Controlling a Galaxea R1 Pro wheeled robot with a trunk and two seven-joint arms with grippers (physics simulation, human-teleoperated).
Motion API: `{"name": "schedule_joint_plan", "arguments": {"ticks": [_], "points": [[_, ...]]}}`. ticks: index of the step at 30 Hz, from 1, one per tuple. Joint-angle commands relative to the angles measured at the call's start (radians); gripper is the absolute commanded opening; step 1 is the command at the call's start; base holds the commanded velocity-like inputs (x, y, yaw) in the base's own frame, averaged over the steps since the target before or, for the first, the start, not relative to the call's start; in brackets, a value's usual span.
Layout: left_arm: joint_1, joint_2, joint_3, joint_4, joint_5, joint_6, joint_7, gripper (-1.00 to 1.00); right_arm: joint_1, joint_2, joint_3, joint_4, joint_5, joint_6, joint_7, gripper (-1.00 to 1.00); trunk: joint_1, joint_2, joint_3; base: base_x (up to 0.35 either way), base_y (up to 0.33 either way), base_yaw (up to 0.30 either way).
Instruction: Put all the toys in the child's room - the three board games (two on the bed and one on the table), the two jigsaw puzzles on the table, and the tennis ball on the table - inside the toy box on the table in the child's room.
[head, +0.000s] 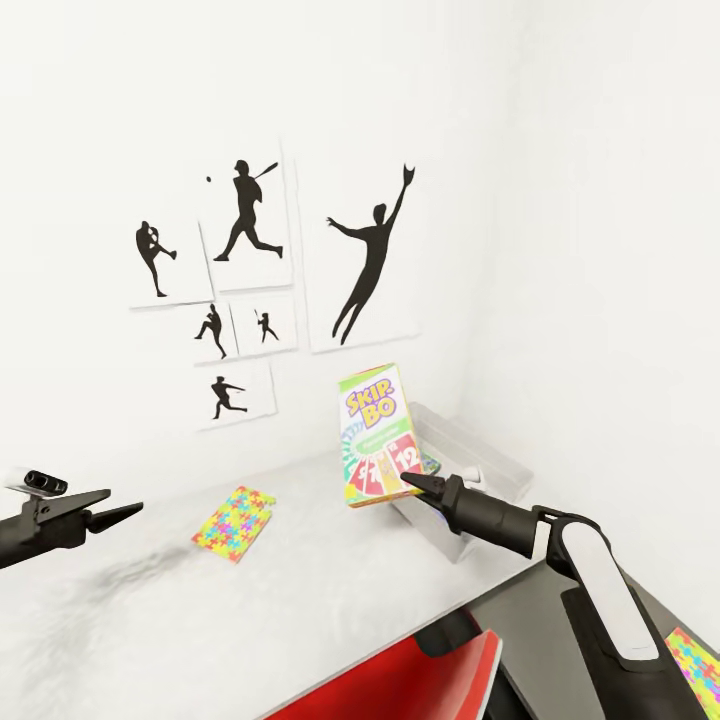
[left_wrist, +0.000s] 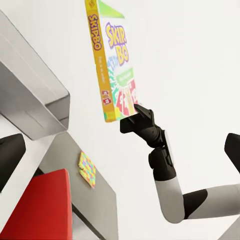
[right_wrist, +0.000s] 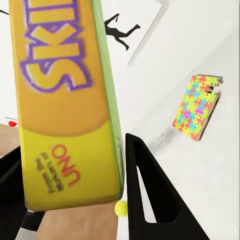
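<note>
i had the right gripper (head: 412, 482) clamped on the lower edge of the skip-bo box (head: 378, 434), its two black fingers (right_wrist: 150, 200) pressed against opposite faces, so the box stood nearly upright in the air, tilted a little, above the table (head: 200, 620). from my head camera the box hung just in front of the toy box (head: 478, 462), which sat at the far right end of the table against the wall. i could see a scrap of bright colour inside the bin behind the box, but could not tell what it was.

one jigsaw puzzle (head: 234, 523) lay flat on the table, well to the left of the held box. a second jigsaw puzzle (head: 698, 665) lay on the lower dark cabinet top (head: 540, 640) beside my right arm.

through the right wrist camera i caught a small yellow tennis ball (right_wrist: 121, 208) past the box's bottom edge.

the left gripper (head: 125, 514) hovered at the left above the table, fingers spread wide open with nothing between them. baseball-player prints (head: 250, 260) hung on the white wall.
</note>
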Motion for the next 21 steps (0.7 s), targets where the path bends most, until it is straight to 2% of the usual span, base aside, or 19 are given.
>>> {"name": "schedule_joint_plan", "arguments": {"ticks": [1,8,16,21], "points": [[-0.002,0.001,-0.005,0.001,0.007,0.010,-0.002,1.00,-0.001,0.000,0.001,-0.001,-0.009,0.002,-0.006,-1.00,0.001,-0.003,-0.002,0.035,-0.045,0.000],[-0.002,-0.002,-0.005,0.001,0.007,0.010,-0.001,1.00,-0.001,0.000,0.002,-0.001,-0.009,0.002,-0.006,-1.00,0.001,-0.003,-0.002,0.120,-0.011,0.000],[-0.002,-0.007,-0.004,0.001,0.007,0.010,-0.003,1.00,-0.001,0.000,0.002,0.001,-0.008,0.002,-0.006,-1.00,0.001,-0.003,-0.002,0.027,-0.001,0.000],[-0.002,-0.009,-0.004,0.000,0.007,0.010,-0.002,1.00,-0.001,0.000,0.001,0.002,-0.008,0.002,-0.006,-1.00,0.001,-0.003,-0.002,0.193,0.000,0.000]]}}
